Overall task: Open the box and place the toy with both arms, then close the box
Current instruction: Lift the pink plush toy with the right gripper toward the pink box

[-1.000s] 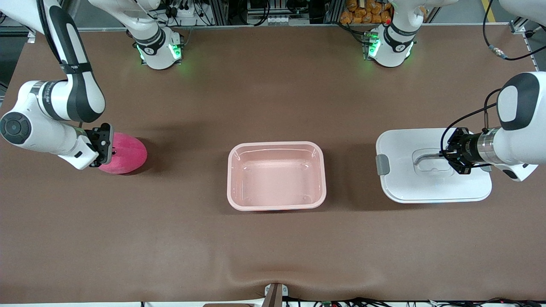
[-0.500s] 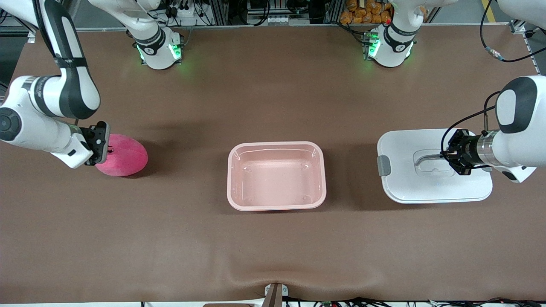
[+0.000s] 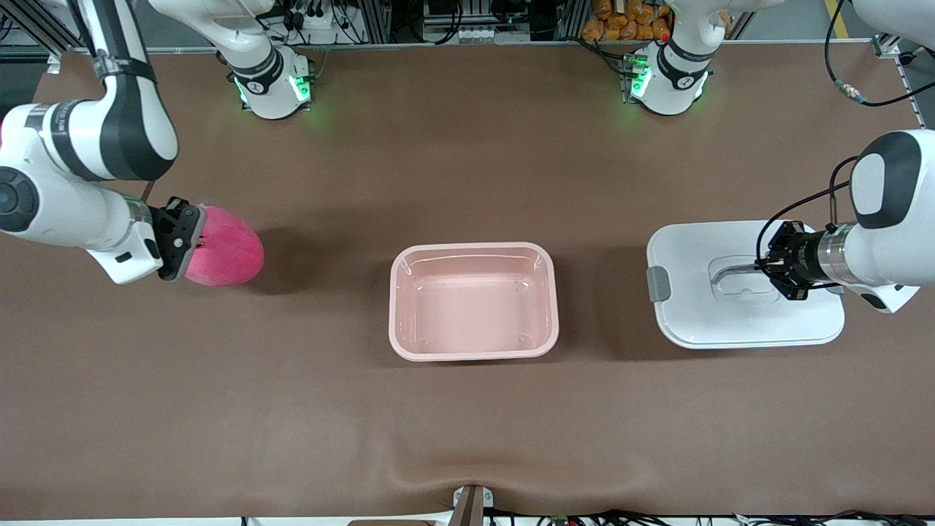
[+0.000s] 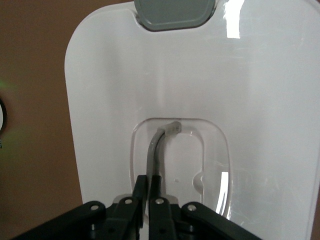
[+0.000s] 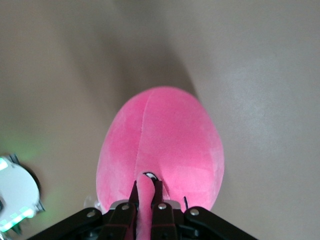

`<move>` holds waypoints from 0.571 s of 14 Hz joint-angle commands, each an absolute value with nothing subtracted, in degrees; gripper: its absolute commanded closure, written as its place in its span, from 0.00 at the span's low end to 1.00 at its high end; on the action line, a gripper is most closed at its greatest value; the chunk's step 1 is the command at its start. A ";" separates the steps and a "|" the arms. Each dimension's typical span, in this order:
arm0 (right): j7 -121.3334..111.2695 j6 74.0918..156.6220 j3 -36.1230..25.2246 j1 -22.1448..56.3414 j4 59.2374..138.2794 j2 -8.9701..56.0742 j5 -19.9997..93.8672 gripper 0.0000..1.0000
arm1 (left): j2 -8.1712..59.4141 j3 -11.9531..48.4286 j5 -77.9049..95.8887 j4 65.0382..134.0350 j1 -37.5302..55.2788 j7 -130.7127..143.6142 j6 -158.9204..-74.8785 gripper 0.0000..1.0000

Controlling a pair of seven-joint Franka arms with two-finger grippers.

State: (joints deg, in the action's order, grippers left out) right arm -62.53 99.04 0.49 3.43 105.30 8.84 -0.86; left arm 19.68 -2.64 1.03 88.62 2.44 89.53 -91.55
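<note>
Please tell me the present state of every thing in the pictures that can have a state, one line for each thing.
box: open, no lid on it, nothing inside, upright at mid-table.
lid: off the box, held up in the air by the left gripper, toward the left arm's end of the table.
toy: pinched by the right gripper, outside the box.
left gripper: shut on the lid's handle.
right gripper: shut on the toy.

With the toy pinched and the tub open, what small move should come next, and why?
Probably the right gripper carries the toy toward the tub and over it. It is shut on a pinch of plush; the tub is open and empty. The left gripper, shut on the lid handle, holds the lid aside at the left arm's end.
</note>
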 commanded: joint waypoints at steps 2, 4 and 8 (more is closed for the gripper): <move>-53.55 96.33 0.26 4.57 100.29 9.23 0.70 1.00 | 19.07 -2.37 -0.26 88.95 2.11 89.21 -91.32 1.00; -47.23 96.33 0.26 5.44 99.76 9.23 3.41 1.00 | 19.16 -2.29 -1.14 88.95 2.20 89.21 -91.32 1.00; -31.60 96.24 0.26 10.27 96.52 9.32 5.27 1.00 | 19.42 -2.29 -2.28 88.95 2.11 89.21 -91.32 1.00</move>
